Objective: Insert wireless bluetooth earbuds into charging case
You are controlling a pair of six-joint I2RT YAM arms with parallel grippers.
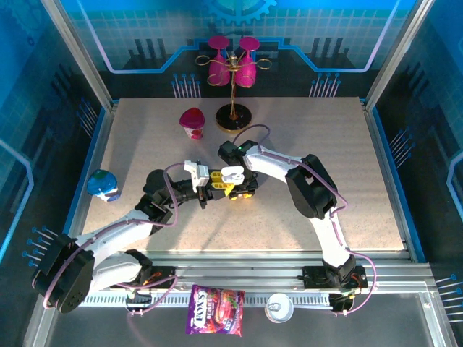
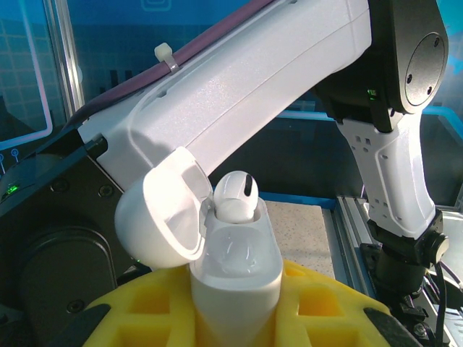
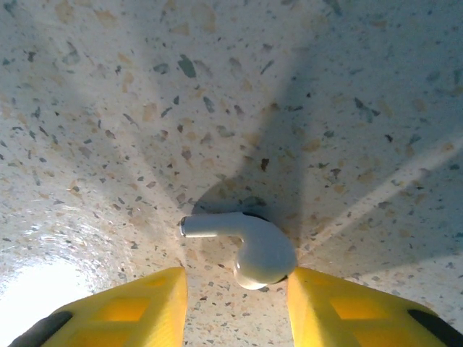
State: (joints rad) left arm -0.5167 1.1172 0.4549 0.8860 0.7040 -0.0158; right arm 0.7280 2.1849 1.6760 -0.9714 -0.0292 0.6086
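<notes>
My left gripper [image 2: 235, 312] is shut on a white charging case [image 2: 235, 267], held upright between its yellow fingers [image 2: 137, 311]. The lid [image 2: 163, 217] hangs open to the left. One white earbud [image 2: 235, 196] sits in the case's far slot, while the near slot looks empty. From above, the case [image 1: 233, 176] is at the table's middle, right beside my right gripper [image 1: 244, 192]. That right gripper [image 3: 237, 307] points down, open, over a second earbud [image 3: 253, 246] lying on the speckled table. This earbud's head is close to the right finger [image 3: 347, 303] and its stem points left.
A gold stand with pink cups [image 1: 233, 72] and a pink upright cup [image 1: 192, 123] are at the back. A blue and white object [image 1: 103, 184] lies at the left edge. A candy bag [image 1: 215, 309] and a metal can [image 1: 278, 309] rest on the front rail.
</notes>
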